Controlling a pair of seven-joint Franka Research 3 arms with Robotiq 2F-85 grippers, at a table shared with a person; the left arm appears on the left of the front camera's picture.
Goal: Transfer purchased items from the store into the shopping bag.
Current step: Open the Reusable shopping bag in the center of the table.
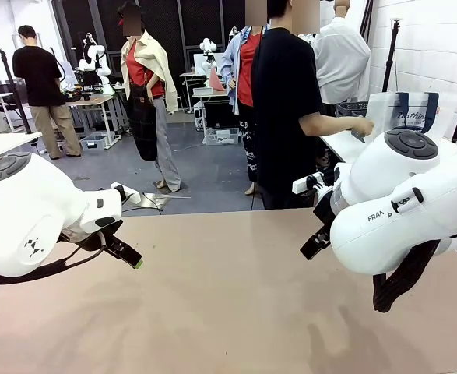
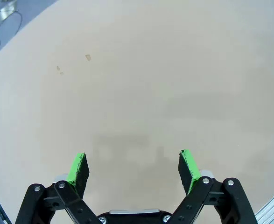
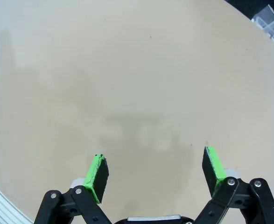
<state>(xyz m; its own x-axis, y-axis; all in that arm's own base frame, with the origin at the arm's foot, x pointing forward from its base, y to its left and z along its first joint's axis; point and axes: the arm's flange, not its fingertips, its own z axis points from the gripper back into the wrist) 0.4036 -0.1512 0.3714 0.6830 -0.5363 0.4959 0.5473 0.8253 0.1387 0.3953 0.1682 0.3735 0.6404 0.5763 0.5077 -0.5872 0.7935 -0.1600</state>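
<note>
The shopping bag (image 1: pixel 409 113), whitish with dark navy handles and script lettering, stands on a white side table (image 1: pixel 345 144) at the far right. A person in a black top reaches a hand (image 1: pixel 362 126) toward it. Behind that forearm part of the dark grey lattice basket (image 1: pixel 351 108) shows. The purchased items are out of view. My left gripper (image 1: pixel 131 257) (image 2: pixel 134 161) hangs open over the tan table (image 1: pixel 228 296) with nothing between its green pads. My right gripper (image 1: pixel 314 243) (image 3: pixel 155 163) is open too, also holding nothing.
The tan tabletop (image 2: pixel 141 84) (image 3: pixel 127 70) stretches bare under both grippers. A power strip (image 1: pixel 135 195) and cables lie on the floor beyond the table's far edge. Another person (image 1: pixel 45 86) stands at a distant table on the left.
</note>
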